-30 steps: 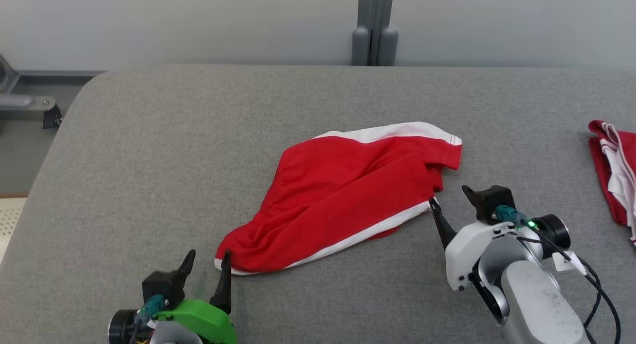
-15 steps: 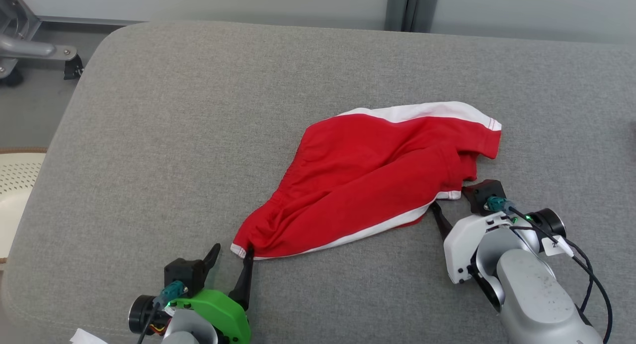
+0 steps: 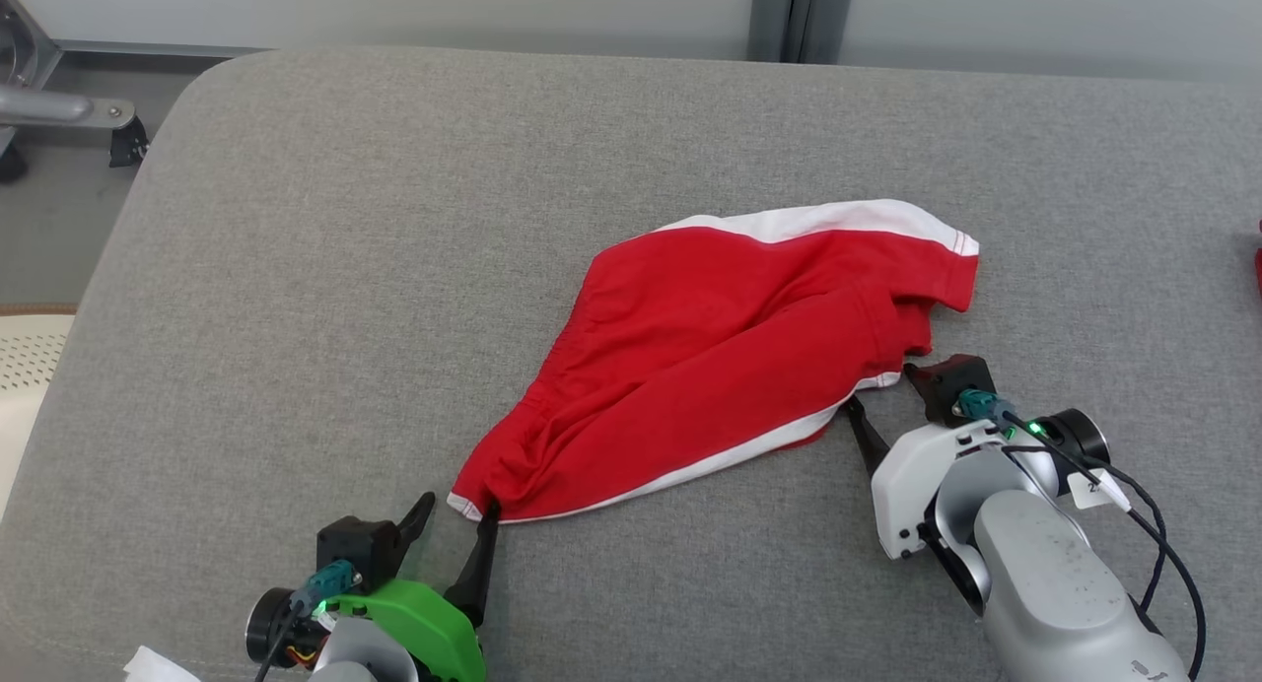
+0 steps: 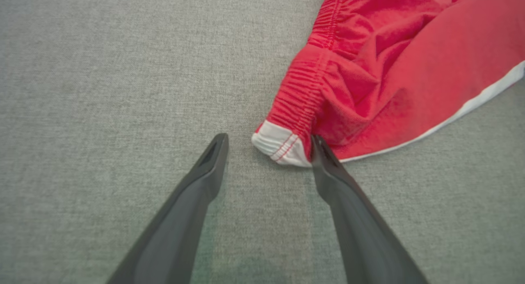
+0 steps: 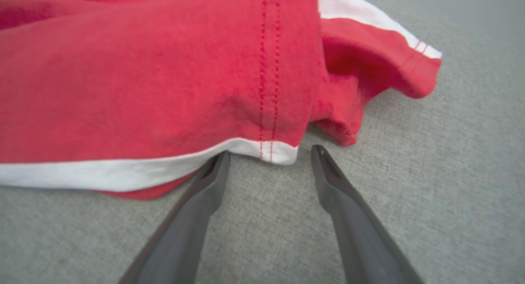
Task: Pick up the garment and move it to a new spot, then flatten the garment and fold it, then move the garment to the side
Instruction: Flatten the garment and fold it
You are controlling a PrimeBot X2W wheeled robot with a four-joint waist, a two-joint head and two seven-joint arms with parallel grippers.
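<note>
— Two grippers: clamped or spread?
— Spread, holding nothing. The left gripper (image 3: 456,511) (image 4: 268,140) straddles the waistband corner of the shorts (image 3: 720,347) (image 4: 389,70) (image 5: 143,83); the right gripper (image 3: 880,389) (image 5: 269,152) brackets a hem corner.
— Where are the shorts?
— Rumpled, mid-way across the cushion (image 3: 394,219), well clear of its far edge and left corner.

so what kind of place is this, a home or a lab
Probably a lab or test room: a big grey fabric-topped table, plain pale wall panels with a grey post, a metal frame beside it.
</note>
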